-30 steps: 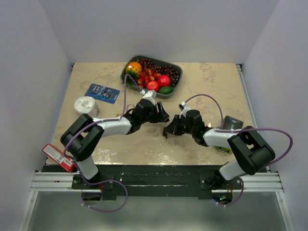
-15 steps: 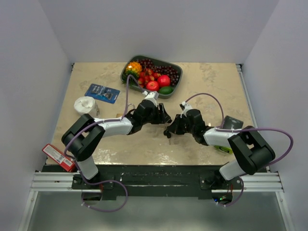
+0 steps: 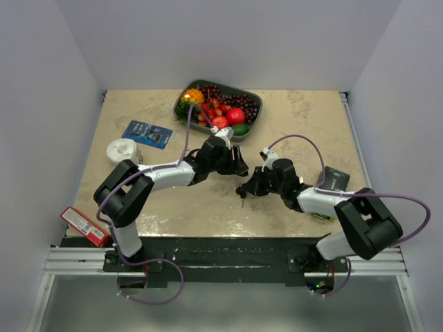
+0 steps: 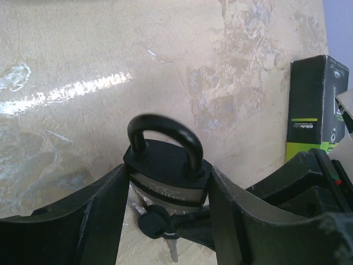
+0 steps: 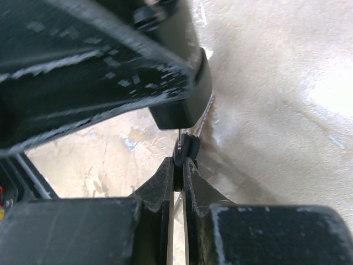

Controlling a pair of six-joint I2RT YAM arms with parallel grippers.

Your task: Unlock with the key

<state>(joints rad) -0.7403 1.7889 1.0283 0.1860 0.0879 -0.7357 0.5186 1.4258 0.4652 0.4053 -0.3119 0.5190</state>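
The left gripper [image 3: 236, 166] is clamping the black-shackled grey padlock [image 4: 167, 168], the right gripper [image 5: 179, 167] pinching a black-headed key [image 4: 152, 223] at its underside

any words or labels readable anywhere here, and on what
Nothing reads clearly.
green and black box: small white print, too blurred
padlock: lettering on its body, unreadable
blue packet: print too small
red box: print too small
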